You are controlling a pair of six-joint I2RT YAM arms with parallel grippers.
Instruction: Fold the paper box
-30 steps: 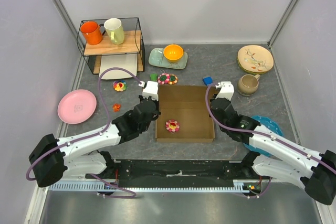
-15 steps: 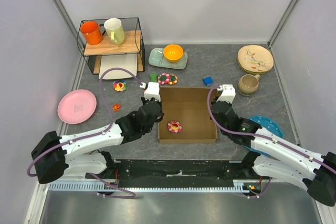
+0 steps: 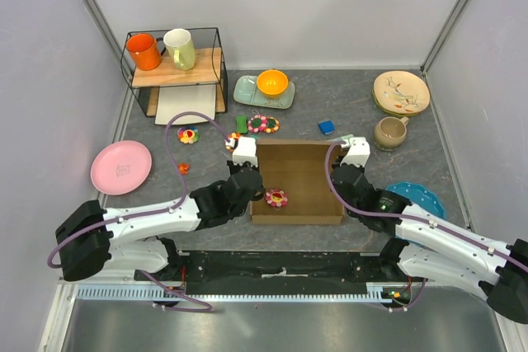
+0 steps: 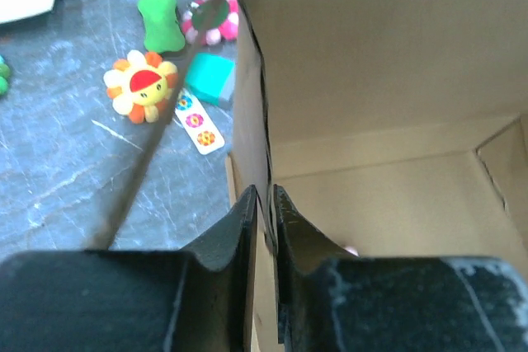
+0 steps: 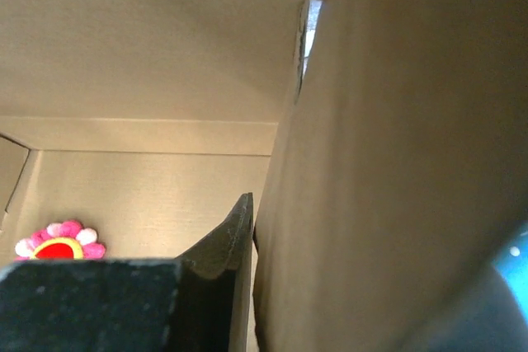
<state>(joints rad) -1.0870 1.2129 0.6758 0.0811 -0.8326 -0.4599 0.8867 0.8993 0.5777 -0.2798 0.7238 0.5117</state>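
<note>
Though open-topped, the paper box point(image 3: 305, 177), each side wall pinched between jaws.

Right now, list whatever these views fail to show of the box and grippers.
- Right wrist view: right gripper outer finger, hidden behind the paper box wall; grip unconfirmed.
- Top view: left gripper fingertips, covered by its own wrist.
- Left wrist view: flower toy, almost entirely behind a finger.
</note>
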